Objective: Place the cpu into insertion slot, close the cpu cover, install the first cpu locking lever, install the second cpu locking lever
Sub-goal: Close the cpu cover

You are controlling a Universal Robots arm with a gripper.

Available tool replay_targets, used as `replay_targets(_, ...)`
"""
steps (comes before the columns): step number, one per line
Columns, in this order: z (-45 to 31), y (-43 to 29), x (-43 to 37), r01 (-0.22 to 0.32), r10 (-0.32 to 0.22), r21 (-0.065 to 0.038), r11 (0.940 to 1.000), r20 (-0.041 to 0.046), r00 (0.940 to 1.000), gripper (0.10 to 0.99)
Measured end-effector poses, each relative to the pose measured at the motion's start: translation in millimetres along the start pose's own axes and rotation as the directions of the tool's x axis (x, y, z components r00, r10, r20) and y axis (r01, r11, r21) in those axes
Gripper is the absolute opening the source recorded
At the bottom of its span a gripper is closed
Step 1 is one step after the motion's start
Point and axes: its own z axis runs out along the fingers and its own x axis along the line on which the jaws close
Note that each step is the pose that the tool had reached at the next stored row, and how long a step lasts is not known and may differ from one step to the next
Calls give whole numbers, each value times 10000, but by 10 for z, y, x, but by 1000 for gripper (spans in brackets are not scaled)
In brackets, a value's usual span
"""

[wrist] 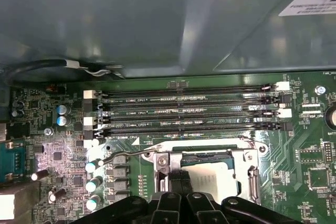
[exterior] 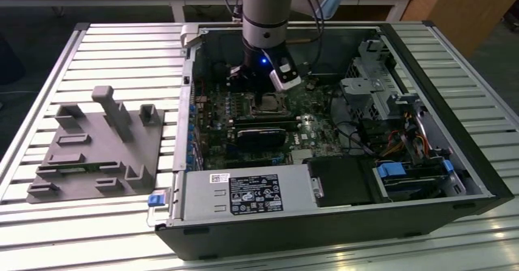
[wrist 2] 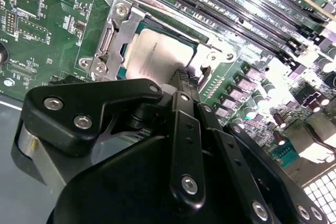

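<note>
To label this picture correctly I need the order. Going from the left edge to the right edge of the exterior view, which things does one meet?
Grey plastic fixture on the slatted table → blue latch at the case corner → insertion slot on the green board → blue drive bracket.

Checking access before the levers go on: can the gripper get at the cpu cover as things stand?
Probably yes: the gripper sits at the cpu cover, its tips by the edge of the cpu, and nothing stands between them.
</note>
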Motion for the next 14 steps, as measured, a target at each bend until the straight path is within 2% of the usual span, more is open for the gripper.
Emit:
replay_targets(7,-23,0,16,1,-1,-1,10000,0,10000,106)
replay_targets(10,-17,-3,55,1,-1,-1,10000,0,10000,106)
replay_targets(14,3,-6,66,1,-1,0,10000,-1,10000,106)
